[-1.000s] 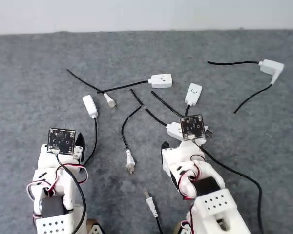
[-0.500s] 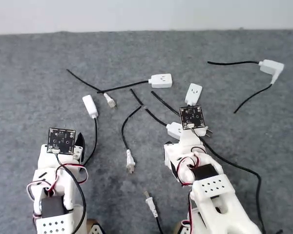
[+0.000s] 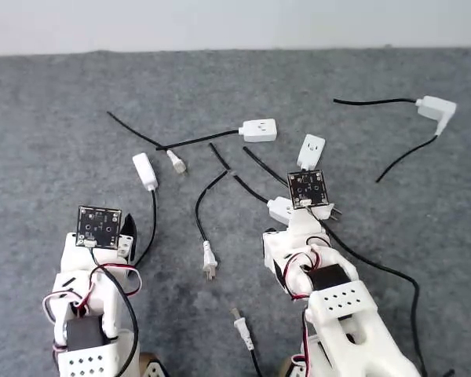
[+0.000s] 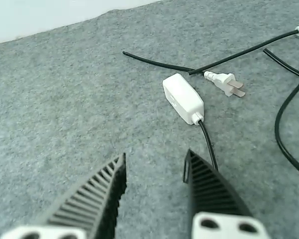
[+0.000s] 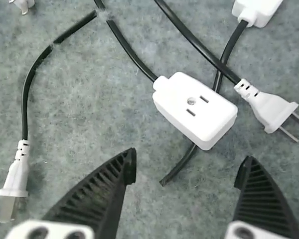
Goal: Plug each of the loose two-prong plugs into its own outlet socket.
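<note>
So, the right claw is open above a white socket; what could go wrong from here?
1. The right claw hangs open over the outlet socket, and a black cable seems to pass under that socket. Closing might pinch the cable too.
2. A two-prong plug lies close beside the socket, so the claw could knock it away.
3. Other cables cross nearby, so lifting the socket may drag them.

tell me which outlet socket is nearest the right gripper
The face-up outlet socket lying just ahead of the open right gripper, beside a two-prong plug; the rest lie farther off.
</note>
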{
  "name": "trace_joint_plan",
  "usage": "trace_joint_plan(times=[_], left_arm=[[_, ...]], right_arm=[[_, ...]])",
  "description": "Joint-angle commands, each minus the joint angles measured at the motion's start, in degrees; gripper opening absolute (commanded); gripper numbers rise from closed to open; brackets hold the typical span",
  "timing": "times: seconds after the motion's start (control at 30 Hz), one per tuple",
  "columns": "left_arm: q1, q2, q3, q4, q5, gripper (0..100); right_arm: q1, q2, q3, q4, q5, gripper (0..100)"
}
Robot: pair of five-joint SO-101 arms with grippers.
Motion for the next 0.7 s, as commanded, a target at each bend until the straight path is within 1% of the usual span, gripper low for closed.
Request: trace_joint_plan(times=[0.0,0.57,0.67], left_arm=[[0.35,0.26,-2.51,0.00,0.53,19],[-0.09,0.35,-3.56,0.09,0.53,19],[-0.18,4.13,-5.32,-0.18,0.53,19]], right_arm=[[0.57,0.31,-3.34,-0.22,0.70,30.5],[0.66,0.40,-3.34,-0.22,0.70,30.5],[0.66,0.40,-3.34,-0.22,0.70,30.5]])
